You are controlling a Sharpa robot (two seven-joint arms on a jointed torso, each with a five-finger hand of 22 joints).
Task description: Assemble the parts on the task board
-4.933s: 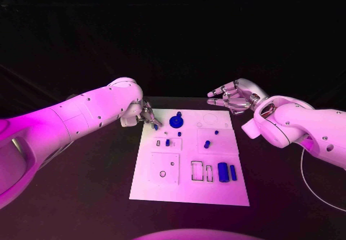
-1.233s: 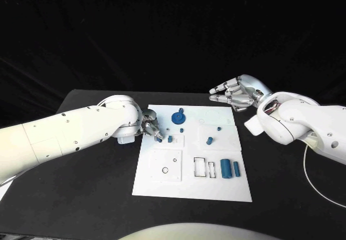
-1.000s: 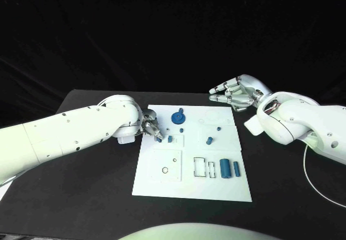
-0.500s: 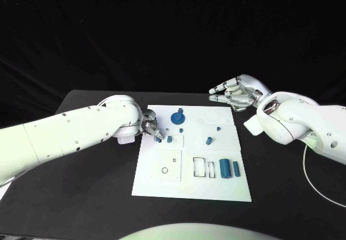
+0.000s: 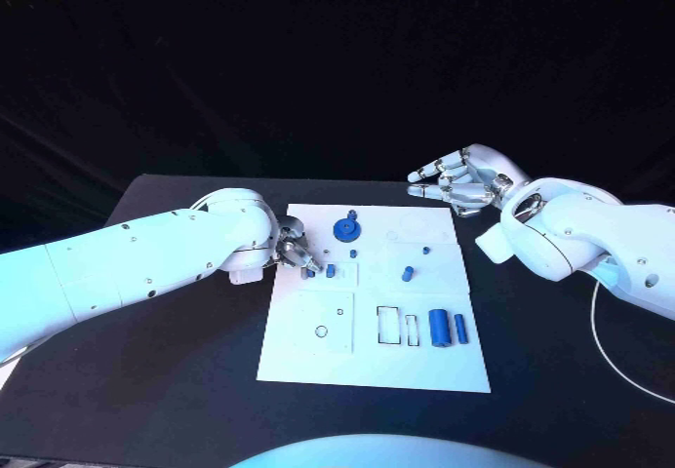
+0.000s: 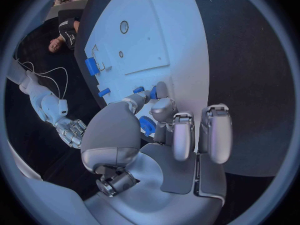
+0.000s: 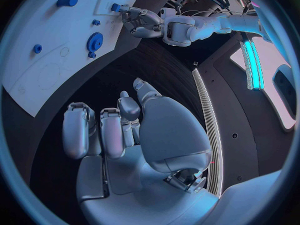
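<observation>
While the left hand (image 5: 292, 246) is held low at the near-left edge of the task board (image 5: 369, 361), a small blue peg (image 5: 308, 272) is seen right at its fingertips (image 6: 160, 91); it looks pinched there, between thumb and a finger, with the other fingers (image 6: 214, 133) curled back above the palm. Whether the peg is already seated in the board or just above it cannot be told. A second small blue peg (image 5: 331, 271) stands just beside the fingertips, further onto the board. The blue gear (image 5: 344, 231) lies near the fingers, toward the far edge. Two more small pegs (image 5: 408, 272) stand well apart from the fingers across the board, and a pair of larger blue cylinders (image 5: 449, 328) lies in the near-right part.

The right hand (image 5: 458, 179) is held off the far-right corner of the board, above the tabletop (image 5: 169, 390); its fingers (image 7: 92, 132) are loosely bent and apart, and nothing is held in them.

The step in hand is judged to be the placing of a small peg in the left block of the board. For the next move, the peg would have to be kept upright over its hole and pressed straight down, without the neighbouring peg being knocked. Several parts lie unplaced, so much of the task is judged to remain.
</observation>
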